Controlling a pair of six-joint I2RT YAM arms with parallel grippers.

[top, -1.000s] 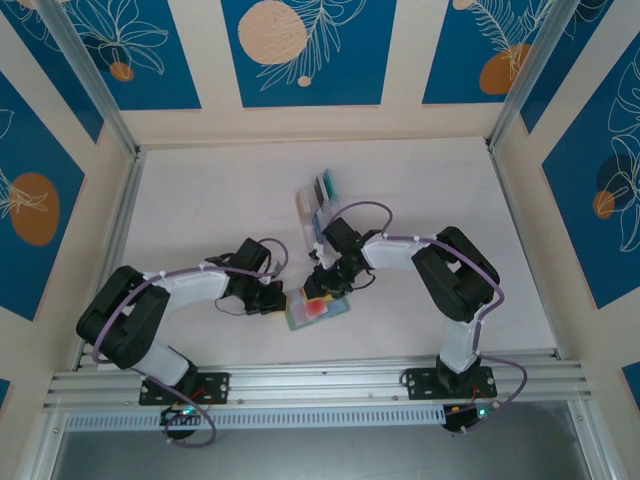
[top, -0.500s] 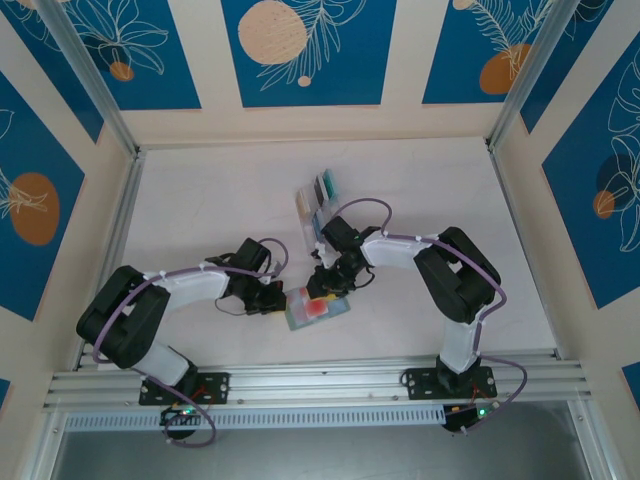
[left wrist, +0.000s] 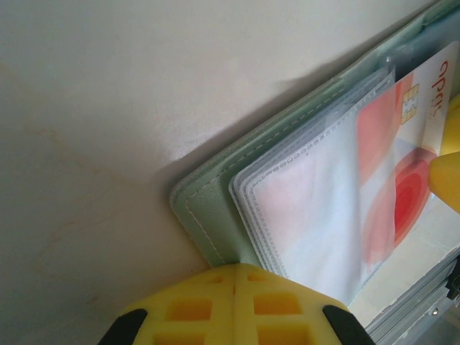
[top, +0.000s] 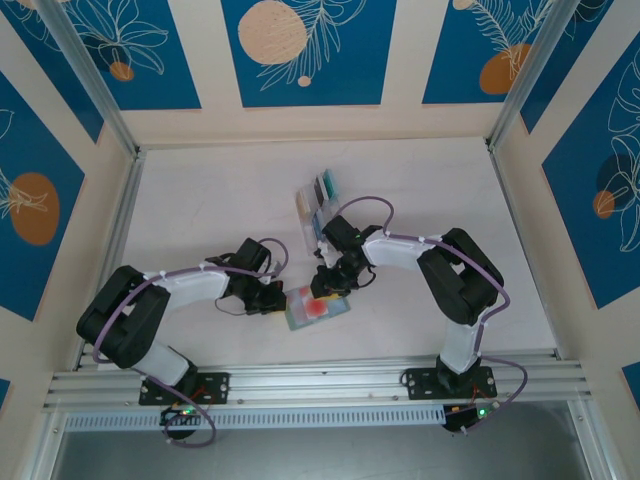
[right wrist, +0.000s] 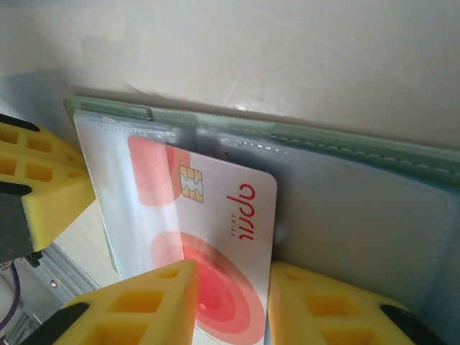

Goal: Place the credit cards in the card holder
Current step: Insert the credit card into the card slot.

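Note:
The card holder (top: 297, 318) lies open on the table, sage green (left wrist: 208, 208) with clear pockets inside. A white credit card with red circles (right wrist: 230, 215) lies on it, its left part under a clear sleeve. My right gripper (right wrist: 230, 287) stands over the card with its fingers apart: one pad overlaps the card's face, the other sits against its long edge. My left gripper (left wrist: 237, 277) is shut, its tips at the holder's left short edge. In the top view the left gripper (top: 279, 298) is at the holder's left edge and the right gripper (top: 325, 283) at its far side.
A clear plastic rack (top: 318, 197) with several more cards stands behind the right gripper, toward the middle of the table. Aluminium rails run along the table's near edge and both sides. The left gripper's yellow finger (right wrist: 43, 172) reaches in beside the holder.
The right arm has shifted very slightly and its fingers have drawn a little closer together. The left gripper, the holder and the card sit as before.

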